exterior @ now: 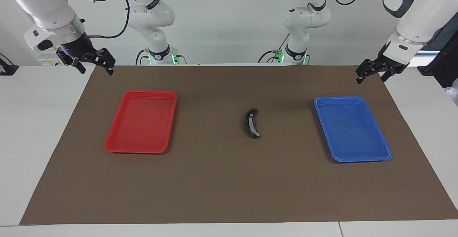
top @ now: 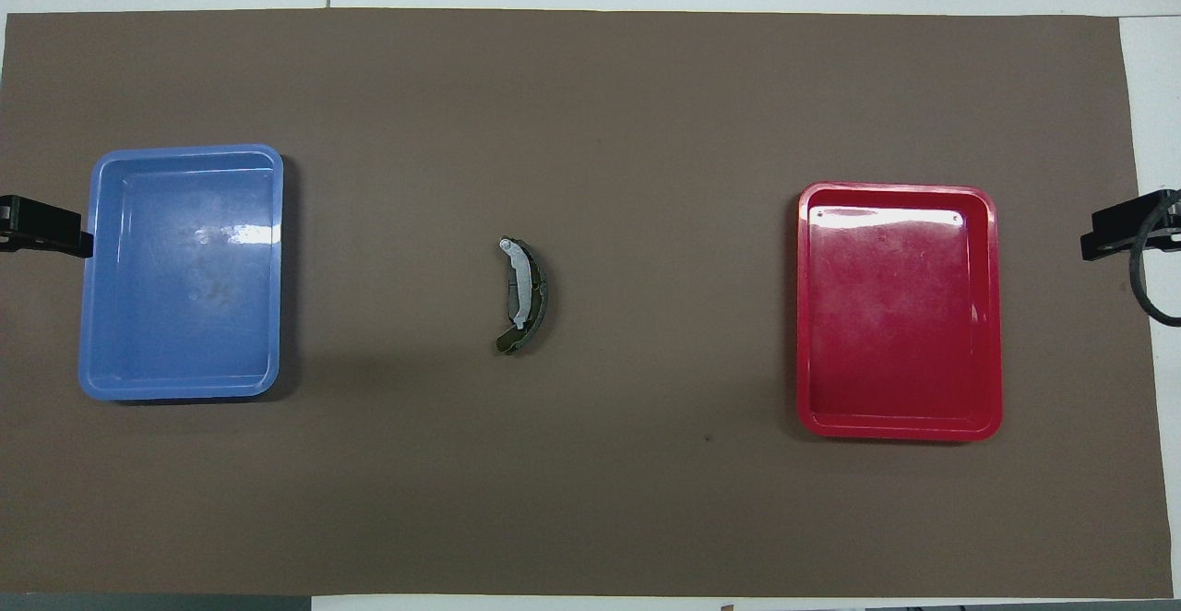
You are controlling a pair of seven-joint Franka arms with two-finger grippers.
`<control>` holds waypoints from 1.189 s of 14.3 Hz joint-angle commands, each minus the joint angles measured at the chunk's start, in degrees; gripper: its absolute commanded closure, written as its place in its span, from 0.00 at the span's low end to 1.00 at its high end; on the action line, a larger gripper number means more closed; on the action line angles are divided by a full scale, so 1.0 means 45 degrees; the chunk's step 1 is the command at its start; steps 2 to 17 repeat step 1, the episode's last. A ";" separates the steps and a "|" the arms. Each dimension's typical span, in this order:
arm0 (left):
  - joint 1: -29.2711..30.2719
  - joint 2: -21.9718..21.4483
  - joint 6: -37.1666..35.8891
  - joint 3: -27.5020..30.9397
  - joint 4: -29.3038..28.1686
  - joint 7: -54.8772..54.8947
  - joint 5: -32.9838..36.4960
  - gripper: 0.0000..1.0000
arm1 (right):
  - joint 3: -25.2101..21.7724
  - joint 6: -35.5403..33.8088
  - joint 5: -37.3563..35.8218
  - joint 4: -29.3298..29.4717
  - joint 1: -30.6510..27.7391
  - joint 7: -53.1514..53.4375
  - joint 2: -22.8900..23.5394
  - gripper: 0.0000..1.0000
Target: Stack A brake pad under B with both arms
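In the middle of the brown mat [exterior: 214, 179], B [exterior: 253, 124], the long black crescent with a light grey strip, lies on top of the A brake pad [exterior: 246, 121]. In the overhead view the dark pad [top: 540, 295] shows along the outer curve of B [top: 519, 284]. Neither gripper touches the pile. My right gripper [exterior: 96, 69] hangs open and empty over the middle of the mat's edge at the right arm's end. Over the middle of the edge at the left arm's end, my left gripper [exterior: 371, 78] also hangs open and empty. Only the grippers' tips show in the overhead view, the left gripper [top: 46, 228] and the right gripper [top: 1121, 233].
A red tray [exterior: 118, 147] lies toward the right arm's end, with nothing in it. A blue tray [exterior: 357, 158], also holding nothing, lies toward the left arm's end. White table [exterior: 32, 129] surrounds the mat.
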 commanded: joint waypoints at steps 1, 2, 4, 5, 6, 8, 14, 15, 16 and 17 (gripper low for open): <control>0.0078 -0.0323 -0.0022 -0.0043 -0.0312 -0.0156 0.0198 0.00 | 0.0186 0.0296 -0.0128 -0.0456 -0.0182 -0.0274 -0.0368 0.00; 0.0078 -0.0323 -0.0022 -0.0043 -0.0312 -0.0156 0.0198 0.00 | 0.0186 0.0296 -0.0128 -0.0456 -0.0182 -0.0274 -0.0368 0.00; 0.0078 -0.0323 -0.0022 -0.0043 -0.0312 -0.0156 0.0198 0.00 | 0.0186 0.0296 -0.0128 -0.0456 -0.0182 -0.0274 -0.0368 0.00; 0.0078 -0.0323 -0.0022 -0.0043 -0.0312 -0.0156 0.0198 0.00 | 0.0186 0.0296 -0.0128 -0.0456 -0.0182 -0.0274 -0.0368 0.00; 0.0078 -0.0323 -0.0022 -0.0043 -0.0312 -0.0156 0.0198 0.00 | 0.0186 0.0296 -0.0128 -0.0456 -0.0182 -0.0274 -0.0368 0.00; 0.0078 -0.0323 -0.0022 -0.0043 -0.0312 -0.0156 0.0198 0.00 | 0.0186 0.0296 -0.0128 -0.0456 -0.0182 -0.0274 -0.0368 0.00; 0.0078 -0.0323 -0.0022 -0.0043 -0.0312 -0.0156 0.0198 0.00 | 0.0186 0.0296 -0.0128 -0.0456 -0.0182 -0.0274 -0.0368 0.00; 0.0078 -0.0323 -0.0022 -0.0043 -0.0312 -0.0156 0.0198 0.00 | 0.0186 0.0296 -0.0128 -0.0456 -0.0182 -0.0274 -0.0368 0.00; 0.0078 -0.0323 -0.0022 -0.0043 -0.0312 -0.0156 0.0198 0.00 | 0.0186 0.0296 -0.0128 -0.0456 -0.0182 -0.0274 -0.0368 0.00; 0.0078 -0.0323 -0.0022 -0.0043 -0.0312 -0.0156 0.0198 0.00 | 0.0186 0.0296 -0.0128 -0.0456 -0.0182 -0.0274 -0.0368 0.00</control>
